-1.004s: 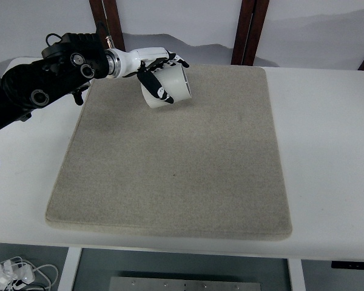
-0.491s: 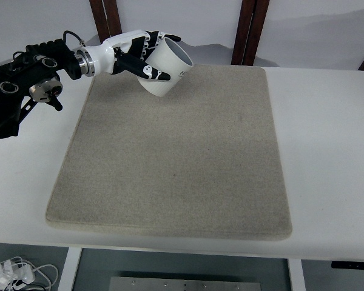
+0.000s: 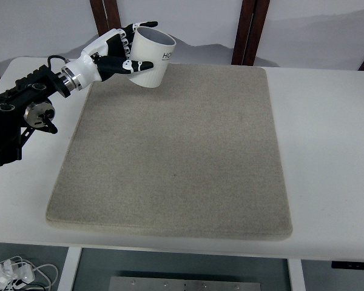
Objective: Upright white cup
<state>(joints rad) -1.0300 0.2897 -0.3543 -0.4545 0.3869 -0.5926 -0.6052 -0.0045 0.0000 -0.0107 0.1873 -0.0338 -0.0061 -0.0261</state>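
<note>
The white cup is held in the air over the far left corner of the beige mat, tilted only a little, with its open mouth facing up and to the right. My left hand is shut on the cup, with the fingers wrapped around its left side. The left arm comes in from the left edge. The right arm is out of view.
The mat covers most of the white table. Dark wooden posts stand behind the table's far edge. Cables lie on the floor at the bottom left.
My left hand has lifted the cup and turned it from lying on its side, mouth to the right, to nearly upright. The arm has drawn back to the left.
</note>
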